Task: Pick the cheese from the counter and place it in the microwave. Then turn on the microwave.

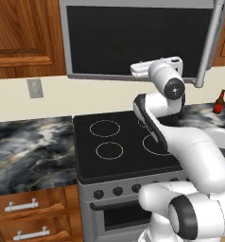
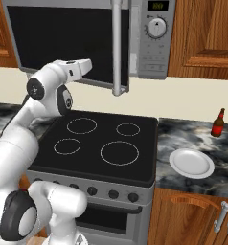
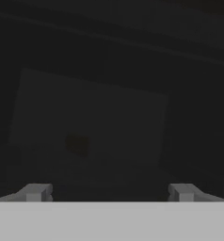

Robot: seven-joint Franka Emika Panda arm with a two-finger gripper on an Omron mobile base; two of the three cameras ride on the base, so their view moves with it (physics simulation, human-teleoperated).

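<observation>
The microwave (image 2: 149, 57) hangs above the stovetop, with its wide dark glass door (image 1: 133, 33) and long silver bar handle (image 2: 117, 48). My gripper (image 2: 87, 64) is raised to the door's lower edge and points at the dark front. In the hand view the gripper (image 3: 109, 190) is open, its fingertips (image 3: 36, 192) wide apart with nothing between them. Ahead lies only a dim, dark space with a small dark lump (image 3: 77, 143); I cannot tell whether that is the cheese. The marbled counter (image 1: 29, 146) runs on both sides of the stove.
A black stovetop (image 2: 101, 143) with ring marks lies below the arm. On the right counter (image 2: 197, 136) stand a white plate (image 2: 191, 162) and a brown bottle (image 2: 218, 123). The round white knob (image 2: 156, 27) sits on the microwave's panel. Wooden cabinets flank the microwave.
</observation>
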